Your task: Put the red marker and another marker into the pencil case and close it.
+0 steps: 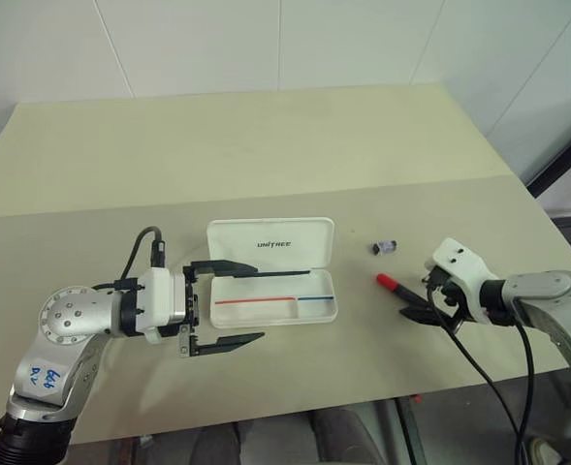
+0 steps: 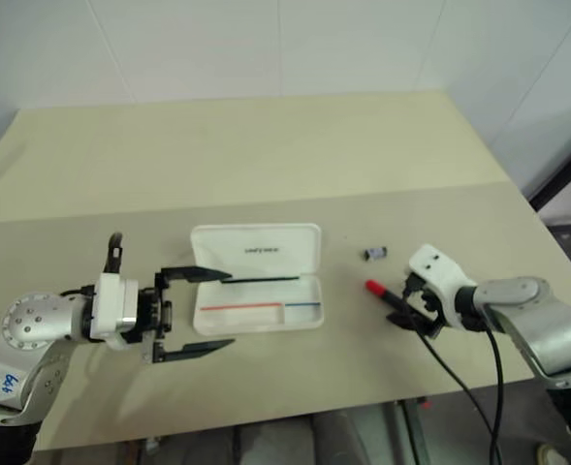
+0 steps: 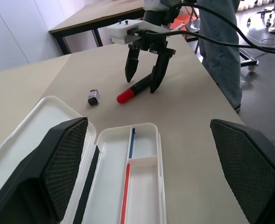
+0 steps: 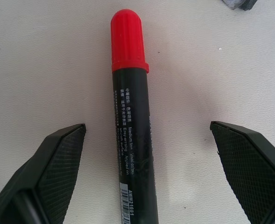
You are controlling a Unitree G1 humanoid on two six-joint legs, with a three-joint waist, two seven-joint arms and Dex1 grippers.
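The pencil case [image 1: 266,237] lies open at the table's middle, its lid folded back and thin red and blue lines in its tray. My left gripper [image 1: 259,303] hovers open at the case's left end, its fingers pointing right over the tray. The red marker [image 1: 390,282] lies on the table right of the case, red cap toward the case. My right gripper [image 1: 416,302] is open and tilted down, one finger on each side of the marker's black barrel [image 4: 130,116], not gripping it. Another marker is out of view.
A tiny dark grey cap-like piece [image 1: 385,246] lies just beyond the red marker. A seam crosses the table [image 1: 266,145] behind the case. Past the table's near edge, a person's legs [image 3: 216,46] stand on the floor.
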